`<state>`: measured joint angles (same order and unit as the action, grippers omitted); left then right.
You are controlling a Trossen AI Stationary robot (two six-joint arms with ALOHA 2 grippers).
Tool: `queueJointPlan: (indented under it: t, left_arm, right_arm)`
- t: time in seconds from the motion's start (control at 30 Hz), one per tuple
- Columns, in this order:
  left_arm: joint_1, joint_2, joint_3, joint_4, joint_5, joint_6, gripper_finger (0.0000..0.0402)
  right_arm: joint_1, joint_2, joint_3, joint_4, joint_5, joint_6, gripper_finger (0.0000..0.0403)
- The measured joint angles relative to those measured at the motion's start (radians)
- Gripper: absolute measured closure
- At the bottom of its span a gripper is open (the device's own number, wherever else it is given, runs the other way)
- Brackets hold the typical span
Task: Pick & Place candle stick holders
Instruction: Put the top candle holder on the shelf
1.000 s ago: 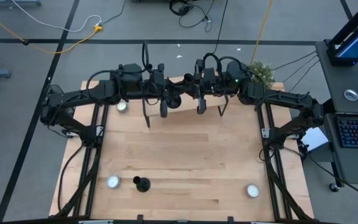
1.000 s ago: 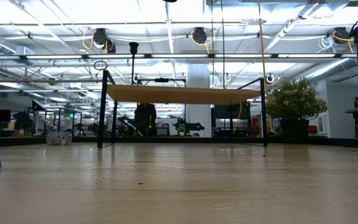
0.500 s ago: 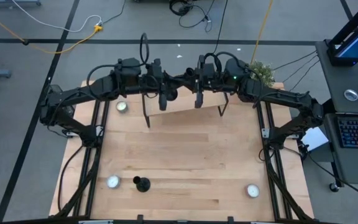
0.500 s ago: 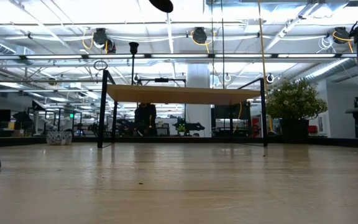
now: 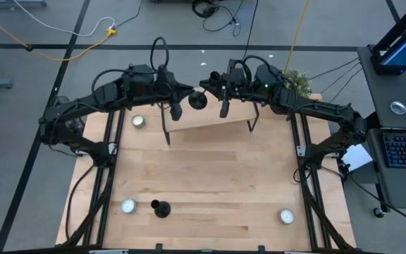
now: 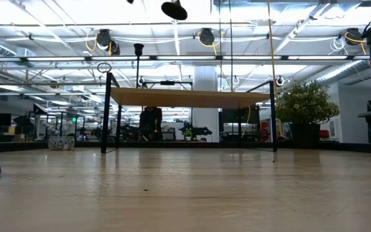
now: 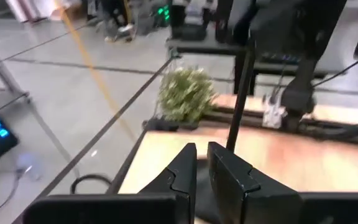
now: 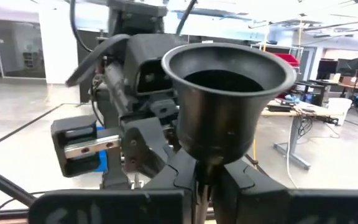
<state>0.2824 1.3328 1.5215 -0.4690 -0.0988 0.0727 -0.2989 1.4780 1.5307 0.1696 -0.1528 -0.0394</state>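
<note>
My right gripper (image 8: 207,177) is shut on a black candlestick (image 8: 229,93), high above the far edge of the table. The candlestick also shows in the high view (image 5: 198,99) and at the top of the low view (image 6: 174,9). My left gripper (image 7: 202,165) faces it from the left (image 5: 178,106), slightly open and empty, a little apart from it. A second candlestick (image 6: 138,55) stands by its base on a small wooden shelf (image 6: 185,98). A third (image 5: 161,208) stands on the table near the front edge. My right gripper pinches the candlestick's narrow part (image 8: 207,163), just under its flared hollow end (image 8: 229,68), between its two fingers. The fingers point toward the table's left, toward my left arm. The candlestick is lifted clear, and its flared end sticks out past the fingertips.
The shelf on thin black legs (image 5: 210,121) stands at the table's far edge, under both grippers. Three white tealights lie on the table: far left (image 5: 138,121), near left (image 5: 127,206) and near right (image 5: 286,215). A potted plant (image 5: 296,81) stands at the far right corner.
Both grippers have gone toward the table's far edge. The candlestick has gone with my right gripper, and in the low view it has come into the picture at the top. My left gripper has drawn a little toward the table's left, away from it.
</note>
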Motion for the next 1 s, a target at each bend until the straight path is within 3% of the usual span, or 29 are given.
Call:
queueJointPlan:
  t: [0.23,0.57,1.0]
  left_arm:
    - [-0.001,-0.072,-0.001,-0.269,-0.045,-0.044,0.0355]
    - [-0.001,-0.179,-0.007,-0.662,-0.248,-0.228,0.0355]
    - [-0.002,-0.492,-0.306,-0.624,-0.314,-0.439,0.0355]
  right_arm:
    - [-0.003,0.029,0.0,-0.004,0.05,0.001,0.0389]
    - [-0.018,0.086,0.002,0.031,0.052,0.006,0.0389]
    - [-0.058,0.198,0.0,0.074,0.045,0.058,0.039]
